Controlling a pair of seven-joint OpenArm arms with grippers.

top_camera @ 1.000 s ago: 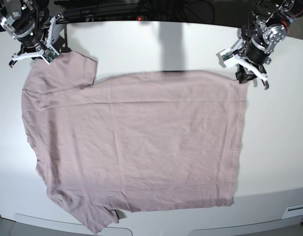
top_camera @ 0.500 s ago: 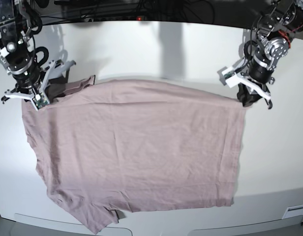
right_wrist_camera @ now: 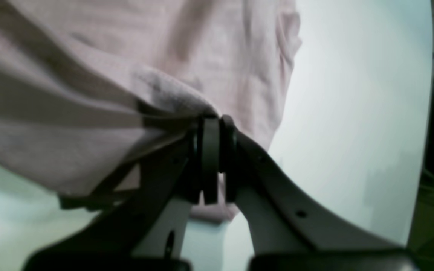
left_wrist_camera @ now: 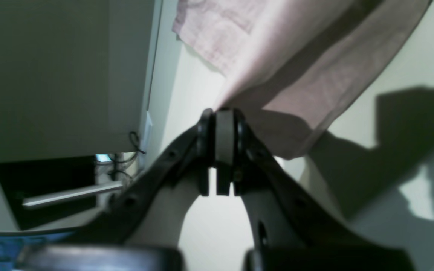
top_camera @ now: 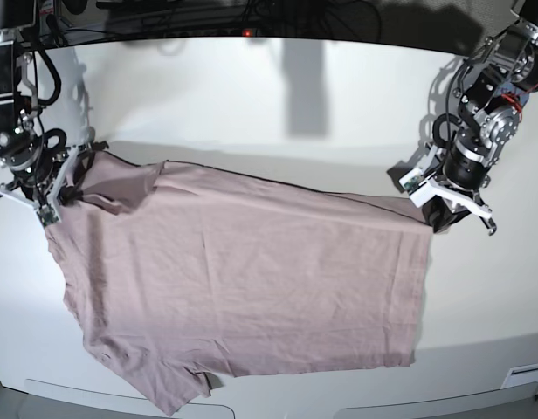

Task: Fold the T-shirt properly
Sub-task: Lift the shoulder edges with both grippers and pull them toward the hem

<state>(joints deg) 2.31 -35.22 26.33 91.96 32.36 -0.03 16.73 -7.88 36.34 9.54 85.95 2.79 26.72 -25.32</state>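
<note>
The dusty pink T-shirt (top_camera: pixel 243 279) lies spread on the white table (top_camera: pixel 278 96), its far edge lifted and carried over the body. My left gripper (top_camera: pixel 439 214), on the base view's right, is shut on the shirt's far hem corner. In the left wrist view the pads (left_wrist_camera: pixel 224 131) pinch the T-shirt (left_wrist_camera: pixel 296 75), which hangs away from them. My right gripper (top_camera: pixel 64 188), on the base view's left, is shut on the sleeve and shoulder end. The right wrist view shows the right gripper (right_wrist_camera: pixel 211 124) closed on bunched T-shirt (right_wrist_camera: pixel 126 75) fabric.
The table's front edge (top_camera: pixel 269 406) runs along the bottom, with a small white label (top_camera: pixel 524 374) at its right corner. Dark cables and equipment (top_camera: pixel 251 13) sit behind the far edge. Bare tabletop lies beyond the lifted shirt edge.
Both grippers, still shut on the shirt's far edge, have come toward the front and lifted it. The far edge now folds over the body, and the far sleeve is drawn in.
</note>
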